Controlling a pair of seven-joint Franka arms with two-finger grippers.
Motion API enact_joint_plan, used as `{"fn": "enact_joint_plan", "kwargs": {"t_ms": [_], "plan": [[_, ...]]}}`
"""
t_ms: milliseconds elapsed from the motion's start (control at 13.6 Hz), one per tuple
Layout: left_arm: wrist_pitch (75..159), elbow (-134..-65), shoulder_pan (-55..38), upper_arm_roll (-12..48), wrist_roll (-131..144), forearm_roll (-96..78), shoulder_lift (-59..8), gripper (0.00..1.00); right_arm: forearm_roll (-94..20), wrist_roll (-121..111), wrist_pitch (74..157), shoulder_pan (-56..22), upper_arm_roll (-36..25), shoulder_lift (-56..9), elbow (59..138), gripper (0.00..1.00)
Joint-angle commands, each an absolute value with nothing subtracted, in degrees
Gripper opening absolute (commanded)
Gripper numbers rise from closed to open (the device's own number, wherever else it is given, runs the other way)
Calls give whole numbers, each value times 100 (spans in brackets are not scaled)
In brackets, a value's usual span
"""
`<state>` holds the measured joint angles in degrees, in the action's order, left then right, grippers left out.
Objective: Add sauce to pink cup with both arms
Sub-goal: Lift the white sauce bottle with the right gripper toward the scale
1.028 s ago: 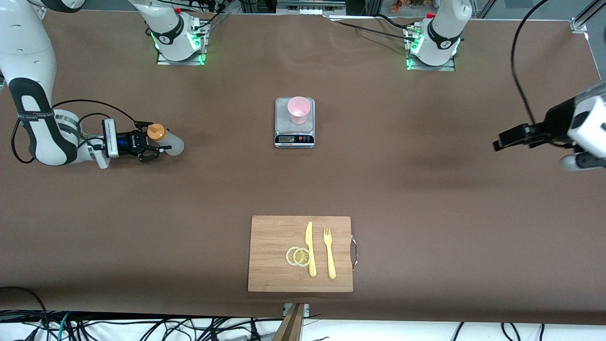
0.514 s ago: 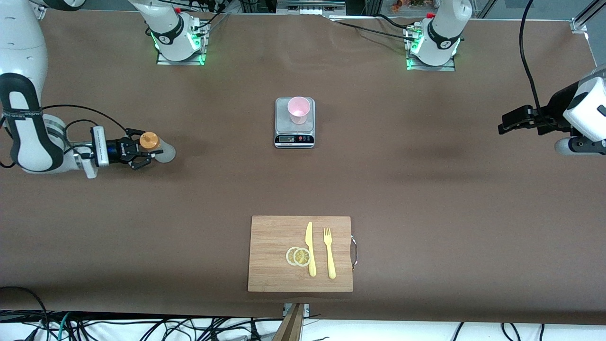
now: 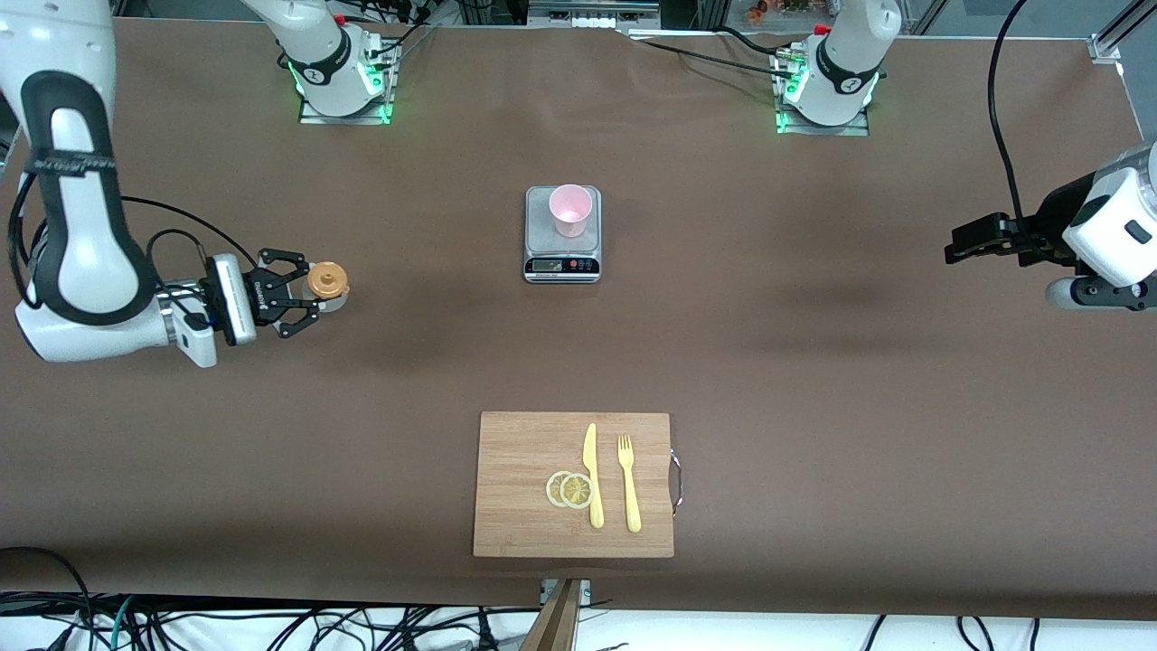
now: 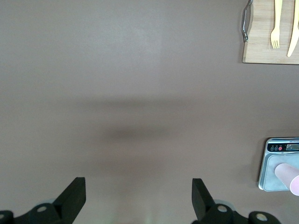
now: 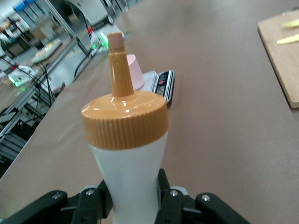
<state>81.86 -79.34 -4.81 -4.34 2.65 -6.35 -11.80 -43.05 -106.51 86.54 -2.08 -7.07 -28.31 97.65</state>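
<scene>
My right gripper (image 3: 310, 295) is shut on the sauce bottle (image 3: 327, 282), whose orange nozzle cap faces up, over the table toward the right arm's end. In the right wrist view the fingers (image 5: 170, 198) clamp the whitish bottle body (image 5: 131, 163) below the cap. The pink cup (image 3: 570, 210) stands on the grey scale (image 3: 562, 262) at mid-table; it also shows in the right wrist view (image 5: 136, 72) and the left wrist view (image 4: 288, 175). My left gripper (image 3: 965, 244) is open and empty, up over the left arm's end of the table; its fingers (image 4: 74, 196) stand wide apart.
A wooden cutting board (image 3: 520, 524) lies nearer the front camera than the scale. It carries two lemon slices (image 3: 569, 489), a yellow knife (image 3: 592, 475) and a yellow fork (image 3: 628, 484). The board has a metal handle (image 3: 676, 484).
My right arm has swung the bottle from upright to tilted, ending a little nearer the scale. My left gripper has drifted slightly and stays open.
</scene>
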Motion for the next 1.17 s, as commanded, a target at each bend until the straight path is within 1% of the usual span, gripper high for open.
{"fn": "enact_joint_plan", "kwargs": {"t_ms": [0, 147, 367, 514, 661, 807, 954, 1101], "plan": [[8068, -7761, -422, -360, 105, -545, -1257, 100, -3580, -9644, 8806, -815, -774, -2532, 9555, 25], [8068, -7761, -457, -352, 114, -545, -1257, 100, -2895, -9056, 9008, -1246, -730, -2269, 9554, 25], [8068, -7752, -466, -343, 114, -554, -1301, 100, -2164, -8037, 9114, -1879, -484, -2180, 9545, 25], [8068, -7752, -457, -351, 106, -554, -1310, 100, -1882, -7377, 9211, -2327, -378, -2180, 9545, 26], [8068, -7752, -448, -369, 105, -562, -1310, 100, -1784, -6972, 9377, -2592, -229, -2188, 9545, 26], [8068, -7743, -457, -360, 105, -562, -1318, 100, -1409, -6349, 9439, -2978, -89, -2197, 9545, 26], [8068, -7743, -457, -360, 105, -562, -1310, 100, -1143, -5934, 9448, -3076, 122, -2232, 9545, 27], [8068, -7743, -448, -360, 105, -571, -1318, 100, -959, -5592, 9448, -3365, 132, -2250, 9554, 27]]}}
